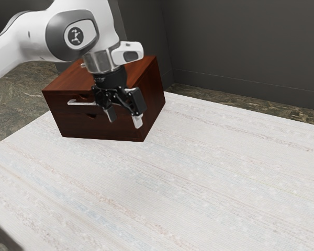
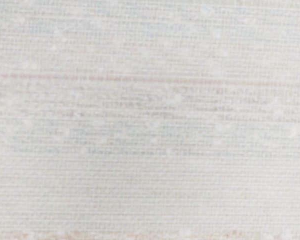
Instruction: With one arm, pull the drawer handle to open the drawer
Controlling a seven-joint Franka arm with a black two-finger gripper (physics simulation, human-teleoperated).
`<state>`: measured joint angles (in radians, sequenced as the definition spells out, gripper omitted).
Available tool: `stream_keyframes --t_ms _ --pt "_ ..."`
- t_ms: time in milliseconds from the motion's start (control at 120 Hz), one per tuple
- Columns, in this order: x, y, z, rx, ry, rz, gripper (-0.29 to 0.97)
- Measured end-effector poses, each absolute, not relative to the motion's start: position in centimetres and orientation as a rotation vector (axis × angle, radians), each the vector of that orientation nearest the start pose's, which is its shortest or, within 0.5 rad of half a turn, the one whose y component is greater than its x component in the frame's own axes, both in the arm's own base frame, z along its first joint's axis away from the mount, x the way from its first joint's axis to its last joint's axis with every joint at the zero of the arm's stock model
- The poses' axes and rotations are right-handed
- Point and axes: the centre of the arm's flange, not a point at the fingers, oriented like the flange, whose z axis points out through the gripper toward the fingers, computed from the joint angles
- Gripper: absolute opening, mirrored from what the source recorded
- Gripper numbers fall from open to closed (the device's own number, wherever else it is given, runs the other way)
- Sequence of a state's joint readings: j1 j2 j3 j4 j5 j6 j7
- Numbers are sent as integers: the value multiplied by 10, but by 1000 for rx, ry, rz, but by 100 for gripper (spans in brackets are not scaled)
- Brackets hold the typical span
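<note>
Dark grey walls (image 1: 240, 36) stand behind a pale, woven tabletop (image 1: 209, 178). One white arm (image 1: 36, 36) reaches in from the exterior view's upper left, its gripper (image 1: 124, 118) pointing down with fingers (image 1: 137, 121) spread and pinching nothing, just in front of the one wooden drawer box (image 1: 146, 78) near the tabletop's far edge. One silver drawer handle (image 1: 79, 103) runs across the box's front, its end beside the gripper.

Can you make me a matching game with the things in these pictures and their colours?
Things:
1. wooden box
2. handle
3. gripper
4. table

Colours:
A. black
B. whitish
C. reddish brown
D. silver

Pairs: 1-C, 2-D, 3-A, 4-B.
</note>
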<state>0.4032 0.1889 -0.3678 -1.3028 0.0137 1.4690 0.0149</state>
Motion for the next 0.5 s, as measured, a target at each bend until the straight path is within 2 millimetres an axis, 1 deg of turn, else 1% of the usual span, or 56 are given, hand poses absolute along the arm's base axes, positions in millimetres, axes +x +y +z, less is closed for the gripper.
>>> stream_keyframes --t_ms 225,242,267,283,317,333,358,383,417,458,500 --pt "600 51 639 -3189 -55 -11 68" --pt "599 51 644 -3187 -55 -25 68" --pt "594 50 662 -3181 -55 -75 68" --pt "588 49 684 -3173 -57 -133 68" --pt "568 48 726 -3150 -67 -225 68" --pt "558 47 741 -3140 -73 -251 68" --pt "546 46 755 -3125 -78 -265 68" --pt "538 44 762 -3116 -77 -260 68" --pt "532 40 763 -3110 -71 -233 68" --pt "529 37 756 -3105 -53 -177 68" --pt "526 35 742 -3099 -10 -100 68"
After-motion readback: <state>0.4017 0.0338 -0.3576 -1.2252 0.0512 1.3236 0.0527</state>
